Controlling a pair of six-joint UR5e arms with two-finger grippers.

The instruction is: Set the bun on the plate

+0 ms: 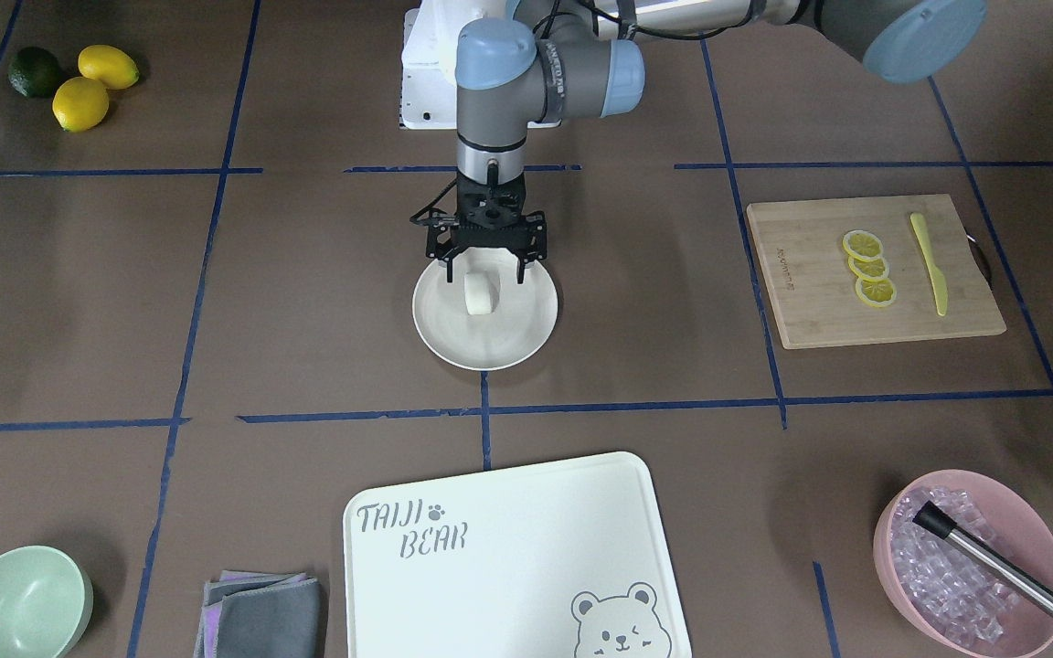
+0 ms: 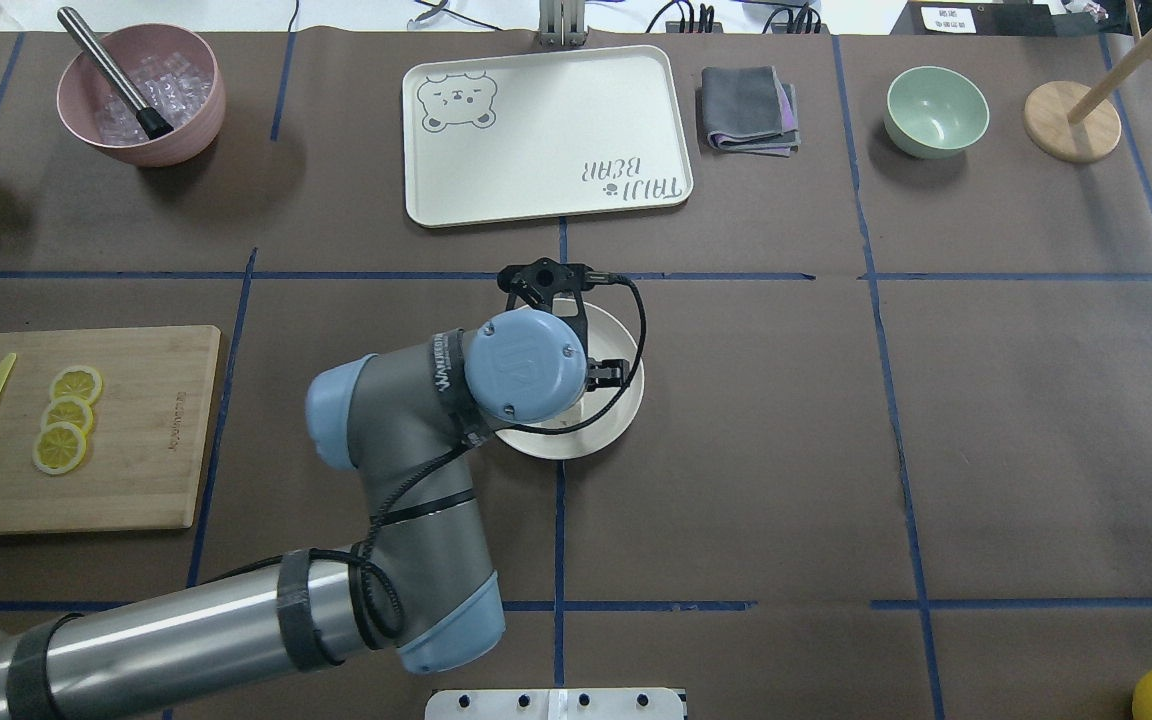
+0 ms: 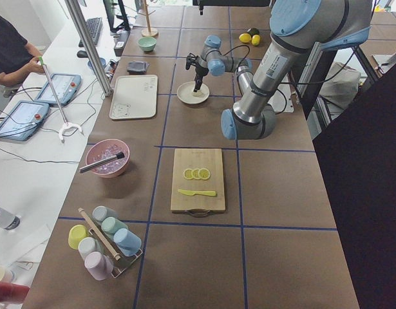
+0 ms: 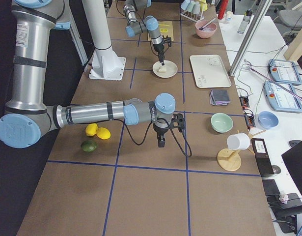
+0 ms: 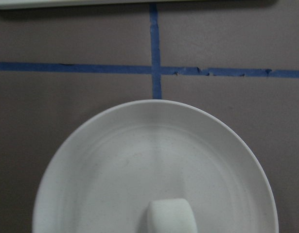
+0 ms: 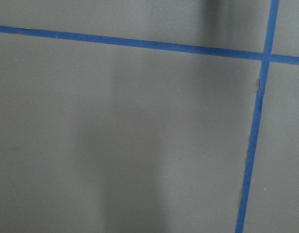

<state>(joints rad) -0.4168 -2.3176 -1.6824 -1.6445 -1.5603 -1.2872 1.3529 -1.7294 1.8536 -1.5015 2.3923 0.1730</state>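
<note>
The bun (image 1: 479, 295), a small white lump, stands on its edge in the middle of the round cream plate (image 1: 453, 338). My left gripper (image 1: 484, 272) hangs slightly tilted over it, open. Its fingers are still above the bun. In the left wrist view the bun (image 5: 171, 216) sits at the bottom edge on the plate (image 5: 115, 165), and no fingers show. From overhead the left wrist hides the bun and much of the plate (image 2: 628, 402). My right gripper (image 4: 161, 143) hovers low over bare table, far from the plate; I cannot tell whether it is open or shut.
The white bear tray (image 1: 508, 548) lies just beyond the plate. A cutting board (image 1: 801, 292) holds lemon slices (image 1: 868, 268) and a yellow knife (image 1: 930, 263). A pink ice bowl (image 1: 1038, 539), a mint bowl (image 1: 19, 603), a folded cloth (image 1: 261, 614) and whole lemons (image 1: 95, 84) sit around the edges.
</note>
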